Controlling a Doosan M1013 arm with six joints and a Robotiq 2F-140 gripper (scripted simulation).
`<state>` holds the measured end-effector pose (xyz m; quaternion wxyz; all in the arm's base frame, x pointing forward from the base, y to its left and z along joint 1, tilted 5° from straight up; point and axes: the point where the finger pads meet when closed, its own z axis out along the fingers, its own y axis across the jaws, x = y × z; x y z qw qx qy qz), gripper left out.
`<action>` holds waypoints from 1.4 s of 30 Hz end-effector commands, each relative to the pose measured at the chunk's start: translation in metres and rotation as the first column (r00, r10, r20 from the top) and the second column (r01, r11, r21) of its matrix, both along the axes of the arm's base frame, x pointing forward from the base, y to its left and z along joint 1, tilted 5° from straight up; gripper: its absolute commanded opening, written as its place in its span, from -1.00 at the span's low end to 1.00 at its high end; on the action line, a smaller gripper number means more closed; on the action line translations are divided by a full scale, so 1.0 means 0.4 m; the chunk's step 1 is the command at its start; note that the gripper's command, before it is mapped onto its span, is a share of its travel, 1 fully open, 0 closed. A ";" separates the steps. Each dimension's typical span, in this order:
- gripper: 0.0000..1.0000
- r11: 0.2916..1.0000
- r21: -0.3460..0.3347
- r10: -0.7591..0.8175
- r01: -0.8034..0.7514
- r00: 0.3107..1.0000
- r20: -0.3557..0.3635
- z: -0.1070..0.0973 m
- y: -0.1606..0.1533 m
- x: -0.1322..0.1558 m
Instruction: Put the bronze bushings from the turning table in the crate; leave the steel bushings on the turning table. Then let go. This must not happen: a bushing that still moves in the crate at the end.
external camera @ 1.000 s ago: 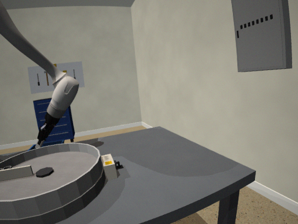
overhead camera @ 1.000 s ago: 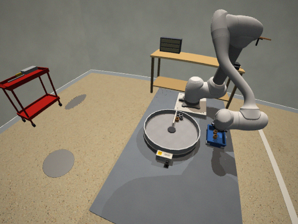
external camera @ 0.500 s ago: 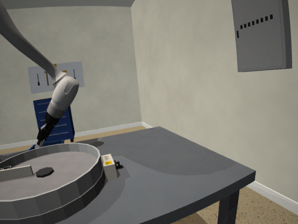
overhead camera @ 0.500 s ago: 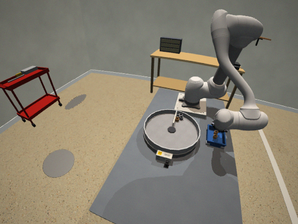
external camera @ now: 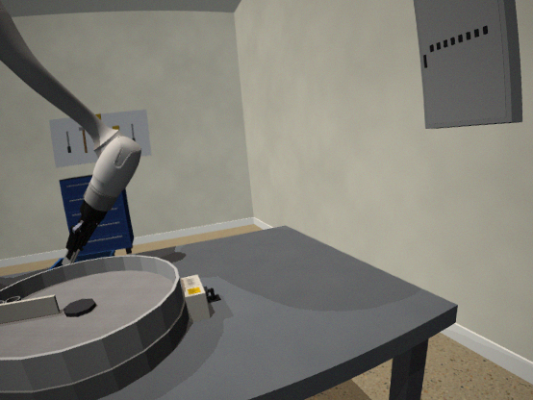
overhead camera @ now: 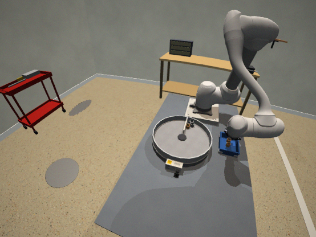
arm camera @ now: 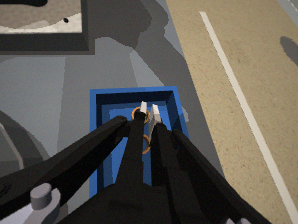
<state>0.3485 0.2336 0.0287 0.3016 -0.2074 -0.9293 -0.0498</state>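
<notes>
The blue crate (overhead camera: 230, 147) stands on the grey table right of the round turning table (overhead camera: 182, 139). Two bronze bushings (overhead camera: 228, 142) lie in the crate. In the wrist view my gripper (arm camera: 147, 110) points down into the crate, its fingertips a small gap apart. One bronze ring sits around the left fingertip, and nothing is pinched. A second bronze ring (arm camera: 147, 141) lies nearer, partly hidden by the fingers. Dark steel bushings (overhead camera: 191, 123) and one bronze bushing (overhead camera: 187, 125) sit at the far side of the turning table beside its bar.
A small white control box (overhead camera: 174, 163) sits at the turning table's front. The arm's base (overhead camera: 203, 109) is behind the turning table. A wooden shelf table (overhead camera: 199, 74) stands at the back, a red cart (overhead camera: 31, 97) at the far left.
</notes>
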 end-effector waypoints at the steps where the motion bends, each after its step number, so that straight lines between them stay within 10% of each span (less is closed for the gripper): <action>1: -0.86 1.000 0.000 0.000 0.000 1.000 0.000 0.000 0.000 0.000; 19: -0.86 1.000 0.000 0.000 0.000 1.000 0.000 0.014 0.001 -0.001; 42: -0.86 1.000 0.000 0.000 0.000 1.000 0.000 0.213 0.012 -0.013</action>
